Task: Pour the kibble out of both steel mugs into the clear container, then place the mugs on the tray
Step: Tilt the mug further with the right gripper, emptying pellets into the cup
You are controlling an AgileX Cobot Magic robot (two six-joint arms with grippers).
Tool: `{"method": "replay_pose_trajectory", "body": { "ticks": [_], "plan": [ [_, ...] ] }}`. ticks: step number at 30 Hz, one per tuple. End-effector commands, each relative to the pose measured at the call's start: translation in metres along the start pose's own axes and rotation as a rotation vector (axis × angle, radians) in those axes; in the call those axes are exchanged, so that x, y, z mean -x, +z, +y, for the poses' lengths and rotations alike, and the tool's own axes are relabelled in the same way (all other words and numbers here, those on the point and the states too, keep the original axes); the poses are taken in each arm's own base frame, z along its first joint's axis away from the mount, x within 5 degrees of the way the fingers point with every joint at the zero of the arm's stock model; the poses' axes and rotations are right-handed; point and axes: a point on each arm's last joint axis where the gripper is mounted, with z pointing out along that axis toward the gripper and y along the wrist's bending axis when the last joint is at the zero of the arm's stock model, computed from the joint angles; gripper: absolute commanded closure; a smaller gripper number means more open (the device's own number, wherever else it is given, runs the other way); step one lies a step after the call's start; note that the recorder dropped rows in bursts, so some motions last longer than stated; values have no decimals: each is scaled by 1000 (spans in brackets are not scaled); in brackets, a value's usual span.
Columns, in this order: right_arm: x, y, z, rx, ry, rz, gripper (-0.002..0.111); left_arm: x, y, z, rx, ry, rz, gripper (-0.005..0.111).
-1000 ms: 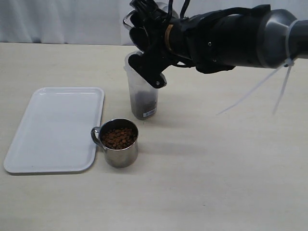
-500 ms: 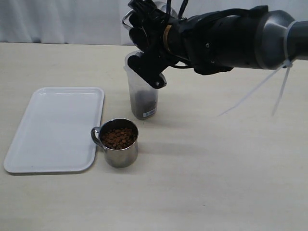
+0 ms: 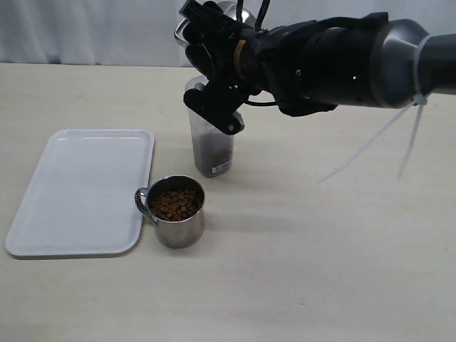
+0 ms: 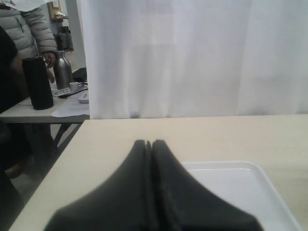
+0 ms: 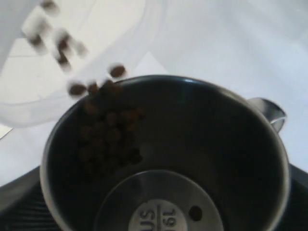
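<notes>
My right gripper (image 3: pixel 214 57) is shut on a steel mug (image 3: pixel 226 10), held tipped over the mouth of the clear container (image 3: pixel 211 135). In the right wrist view, kibble (image 5: pixel 108 134) slides along the mug's inner wall (image 5: pixel 216 144) and drops over its rim into the container (image 5: pixel 120 43). No dark kibble shows yet in the container's lower part. The second steel mug (image 3: pixel 177 211) stands upright in front of the container, full of kibble (image 3: pixel 174 203), beside the white tray (image 3: pixel 78 189). My left gripper (image 4: pixel 149 143) is shut and empty, hovering by the tray's corner (image 4: pixel 231 192); the exterior view does not show it.
The right arm (image 3: pixel 335 60) stretches across the back of the table, with white zip ties (image 3: pixel 410 135) hanging from it. A white curtain (image 4: pixel 192 57) backs the table. Past the table's left edge stands another table with a black cylinder (image 4: pixel 37 83), a steel flask (image 4: pixel 62 70) and a person (image 4: pixel 29 29).
The right gripper and its mug have shifted slightly left and tipped a little further over the container. The second mug, tray and left gripper are unchanged.
</notes>
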Motion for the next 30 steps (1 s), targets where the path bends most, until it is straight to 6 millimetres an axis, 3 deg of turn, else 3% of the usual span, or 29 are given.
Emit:
{"method": "replay_pose_trajectory", "body": {
  "ticks": [1,30],
  "plan": [
    [-2,-3,-1,-3,-46,11,104,-1,0,0,-2,-4,-3,107],
    [5,-6,-8,-21,-108,-5,104,0,0,0,-2,-4,-6,107]
  ]
}}
